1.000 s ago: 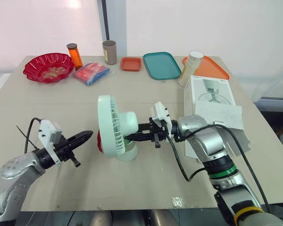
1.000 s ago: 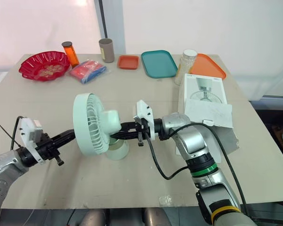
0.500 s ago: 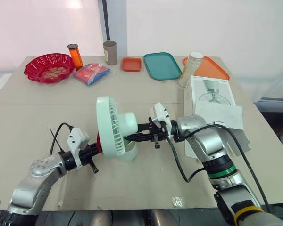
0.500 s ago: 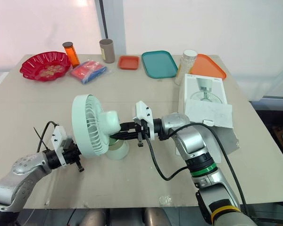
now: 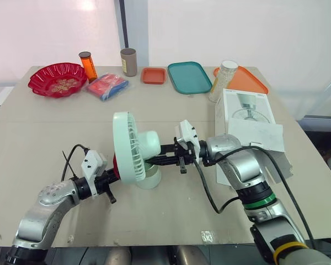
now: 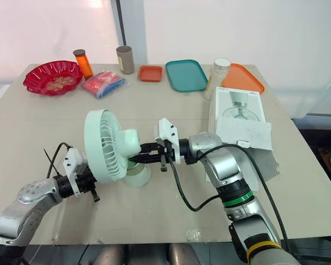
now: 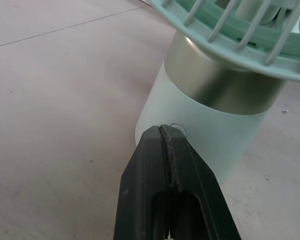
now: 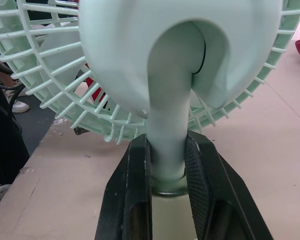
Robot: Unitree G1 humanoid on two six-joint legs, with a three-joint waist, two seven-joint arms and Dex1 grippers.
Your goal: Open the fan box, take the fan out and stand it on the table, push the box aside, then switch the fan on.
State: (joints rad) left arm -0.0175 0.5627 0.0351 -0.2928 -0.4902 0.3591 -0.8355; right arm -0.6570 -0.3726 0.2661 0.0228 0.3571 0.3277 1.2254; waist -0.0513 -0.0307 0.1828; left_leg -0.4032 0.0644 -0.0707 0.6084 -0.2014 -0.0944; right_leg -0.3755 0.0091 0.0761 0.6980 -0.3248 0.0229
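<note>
Centre of frame, upright on a matte beige table (image 5: pixel 55 127): a pale mint plastic fan (image 5: pixel 133 152) with a round slatted grille, smooth domed motor housing, curved neck and cylindrical base banded in brushed gold metal. Grille facing frame left, head axis level and running left to right, stand vertical. Right gripper (image 8: pixel 167 155), black with textured pads, clamped on the neck from the right. Left gripper (image 7: pixel 163 131), smooth black fingers pressed together, tip right at the base below the grille; contact unclear. White cardboard fan box (image 5: pixel 248 116) lying flat at middle right.
</note>
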